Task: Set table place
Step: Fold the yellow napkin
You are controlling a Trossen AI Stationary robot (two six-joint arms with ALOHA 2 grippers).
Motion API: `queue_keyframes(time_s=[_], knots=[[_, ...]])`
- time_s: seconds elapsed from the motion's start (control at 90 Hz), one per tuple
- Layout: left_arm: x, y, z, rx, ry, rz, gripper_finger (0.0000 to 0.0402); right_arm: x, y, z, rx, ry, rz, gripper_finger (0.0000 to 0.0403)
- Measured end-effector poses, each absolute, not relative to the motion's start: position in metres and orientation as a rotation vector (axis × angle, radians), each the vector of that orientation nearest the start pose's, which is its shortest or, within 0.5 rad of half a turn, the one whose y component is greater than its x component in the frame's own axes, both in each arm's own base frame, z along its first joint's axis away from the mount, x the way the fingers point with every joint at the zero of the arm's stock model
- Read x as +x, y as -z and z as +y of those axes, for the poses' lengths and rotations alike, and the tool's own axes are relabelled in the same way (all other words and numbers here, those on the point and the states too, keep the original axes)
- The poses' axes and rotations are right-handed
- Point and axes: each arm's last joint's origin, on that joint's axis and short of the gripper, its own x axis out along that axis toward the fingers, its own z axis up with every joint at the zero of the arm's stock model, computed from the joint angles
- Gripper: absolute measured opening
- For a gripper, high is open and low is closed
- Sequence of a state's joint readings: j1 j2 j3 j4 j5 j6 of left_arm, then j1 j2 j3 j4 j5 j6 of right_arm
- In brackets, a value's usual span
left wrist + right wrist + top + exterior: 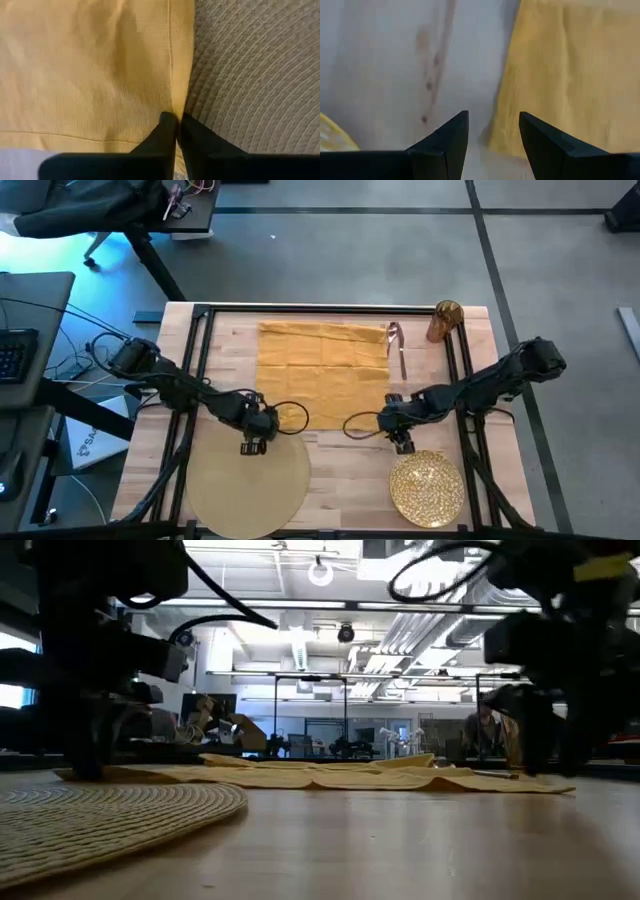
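The mustard-yellow napkin lies spread flat on the table, and its near-left corner lies over the far rim of the round tan placemat. My left gripper points down at that corner, shut on the napkin's edge. My right gripper stands open just above the napkin's near-right corner, one finger on either side of it and apart from the cloth. The gold plate sits at the near right. The copper cutlery and the amber glass are at the far right. My left gripper pinches the napkin's hemmed near edge between its two fingertips, close to the near-left corner, where the cloth lies over the placemat. The fingers come from above, pointing down. The napkin lies flat and slack on the table and the placemat.
A black metal frame runs around the tabletop, with rails along both sides. Bare wood lies between the placemat and the plate. Beyond the table's left edge stands a desk with a keyboard.
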State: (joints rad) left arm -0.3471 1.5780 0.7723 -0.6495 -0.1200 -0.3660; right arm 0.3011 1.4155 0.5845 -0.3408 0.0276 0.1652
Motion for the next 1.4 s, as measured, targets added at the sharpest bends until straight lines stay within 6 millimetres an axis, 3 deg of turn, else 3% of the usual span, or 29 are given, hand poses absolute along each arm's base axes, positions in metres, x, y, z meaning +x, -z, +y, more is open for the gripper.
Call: queue_keyframes(time_s=[0.189, 0.256, 0.356, 0.544, 0.744, 0.944, 1.111, 1.256, 1.4], knots=[[0.228, -0.145, -0.079, -0.011, -0.101, 1.397, 0.0000, 0.207, -0.126, 0.064, 0.022, -0.038, 1.202, 0.0074], [0.227, -0.156, -0.077, -0.019, -0.128, 1.376, 0.0000, 0.209, -0.129, 0.064, 0.049, -0.022, 1.213, 0.0027], [0.226, -0.179, -0.076, -0.011, -0.164, 1.342, 0.0000, 0.217, -0.142, 0.067, 0.065, -0.036, 1.230, 0.0008], [0.220, -0.237, -0.070, 0.019, -0.222, 1.238, 0.0000, 0.233, -0.200, 0.064, 0.116, -0.042, 1.218, 0.0001], [0.201, -0.312, -0.054, -0.026, -0.278, 1.102, 0.0000, 0.229, -0.286, 0.040, 0.163, 0.031, 1.085, 0.0000], [0.171, -0.407, -0.037, -0.114, -0.309, 0.732, 0.0000, 0.198, -0.393, 0.020, 0.253, -0.077, 0.760, 0.0000], [0.137, -0.479, -0.018, -0.255, -0.296, 0.377, 0.0000, 0.161, -0.464, 0.001, 0.333, -0.079, 0.473, 0.0000], [0.119, -0.508, -0.003, -0.159, -0.428, 0.191, 0.0000, 0.153, -0.490, -0.019, 0.257, 0.102, 0.375, 0.0000], [0.133, -0.503, 0.010, -0.079, -0.550, 0.223, 0.0000, 0.179, -0.482, -0.046, 0.195, 0.251, 0.426, 0.0000]])
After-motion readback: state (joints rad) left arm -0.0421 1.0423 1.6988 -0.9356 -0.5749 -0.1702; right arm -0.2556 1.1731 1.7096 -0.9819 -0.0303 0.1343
